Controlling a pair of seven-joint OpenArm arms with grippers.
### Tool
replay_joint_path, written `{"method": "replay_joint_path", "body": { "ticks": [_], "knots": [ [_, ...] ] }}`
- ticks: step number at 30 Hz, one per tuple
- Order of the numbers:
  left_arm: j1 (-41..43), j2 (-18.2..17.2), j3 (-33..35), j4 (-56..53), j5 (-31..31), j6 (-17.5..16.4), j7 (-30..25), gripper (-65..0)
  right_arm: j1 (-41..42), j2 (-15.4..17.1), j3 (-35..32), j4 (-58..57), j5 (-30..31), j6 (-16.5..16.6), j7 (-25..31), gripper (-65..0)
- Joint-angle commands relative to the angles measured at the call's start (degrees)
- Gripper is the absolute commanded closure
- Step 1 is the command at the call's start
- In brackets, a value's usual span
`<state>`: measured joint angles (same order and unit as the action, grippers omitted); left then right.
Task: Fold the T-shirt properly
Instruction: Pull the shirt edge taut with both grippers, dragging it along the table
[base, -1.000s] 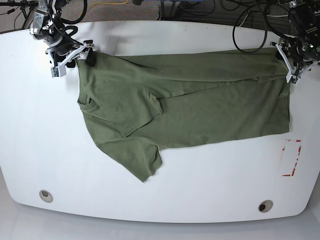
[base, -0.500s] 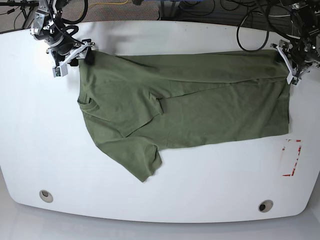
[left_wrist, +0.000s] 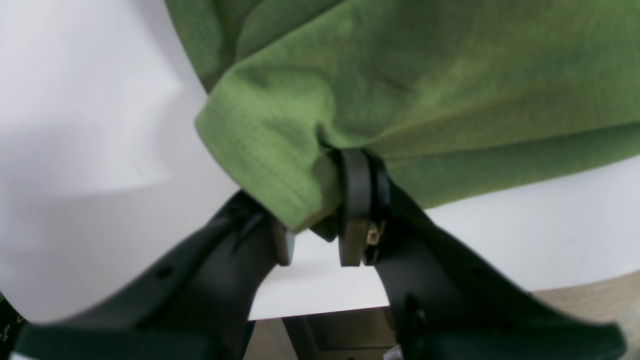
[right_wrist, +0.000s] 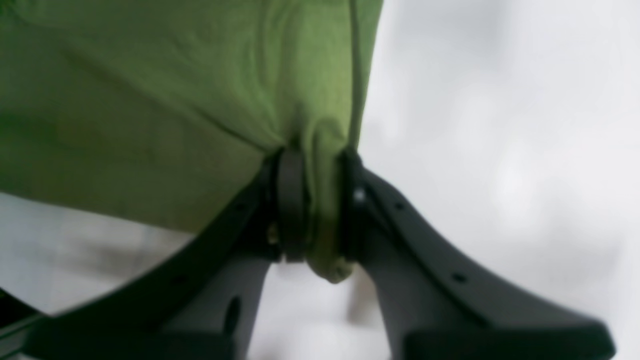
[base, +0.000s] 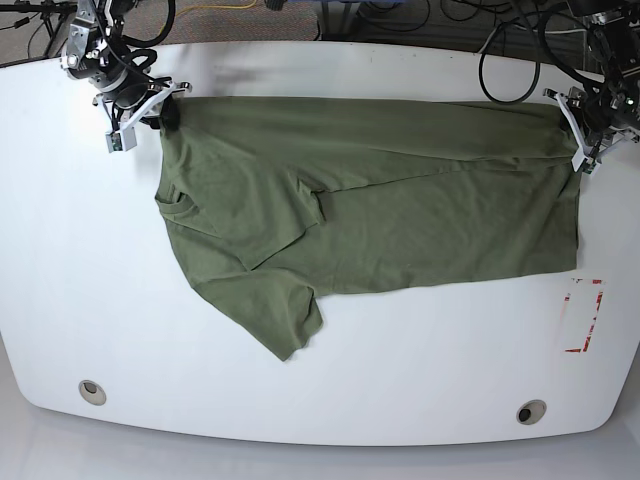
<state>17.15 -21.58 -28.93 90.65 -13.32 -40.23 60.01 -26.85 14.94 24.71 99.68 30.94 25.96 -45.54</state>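
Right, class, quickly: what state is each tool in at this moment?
Left tool: closed on the T-shirt, pinching a hem corner.
Right tool: closed on the T-shirt, bunched cloth between its fingers.

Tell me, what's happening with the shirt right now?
Left claw shut on T-shirt corner. Right claw shut on opposite far corner. Shirt on table, except the held edge, which is up off it. Nothing in the way.

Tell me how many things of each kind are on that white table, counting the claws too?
T-shirt: 1
Claws: 2, the left claw and the right claw, each pinching a shirt corner
Red-and-white paper slip: 1
Total: 4
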Motion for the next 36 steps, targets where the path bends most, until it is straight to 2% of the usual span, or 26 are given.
{"method": "replay_joint_path", "body": {
  "ticks": [1, 6, 12, 18, 22, 28, 36],
  "knots": [
    [0.48, -2.11, -0.13, -0.06, 2.55, 0.23, 1.84, -11.0, -1.15, 1.81, 0.48, 1.11, 0.23, 0.2, 0.48, -8.4],
    [0.66, -4.31, -0.04, 0.03, 2.46, 0.23, 1.93, -11.0, -2.29, 2.34, 0.57, 1.2, 0.23, 0.2, 0.48, -10.6],
    [1.89, -6.94, 0.05, 0.03, 2.38, 0.23, 1.93, -11.0, -4.14, 4.45, 0.65, 1.29, 0.4, 0.2, 0.48, -10.8],
    [2.15, -8.53, 0.4, 0.12, 2.29, 0.23, 2.1, -12.1, -4.23, 4.45, 0.65, 1.29, 0.31, 0.2, 0.48, -10.8],
    [2.24, -9.67, 3.13, 2.84, 2.29, 0.23, 2.8, -19.9, -4.31, 4.45, 0.65, 1.29, 0.4, 0.2, 0.48, -10.8],
    [3.03, -9.58, 3.21, 9.52, 2.2, 0.23, 8.34, -31.4, -5.02, 4.45, 0.65, 1.29, 0.31, 0.2, 0.48, -10.9],
    [5.4, -9.49, 3.21, 16.12, 2.2, 0.23, 9.31, -32.8, -6.86, 4.53, 1.71, 2.96, 0.23, 0.2, 0.48, -10.9]
  ]
}}
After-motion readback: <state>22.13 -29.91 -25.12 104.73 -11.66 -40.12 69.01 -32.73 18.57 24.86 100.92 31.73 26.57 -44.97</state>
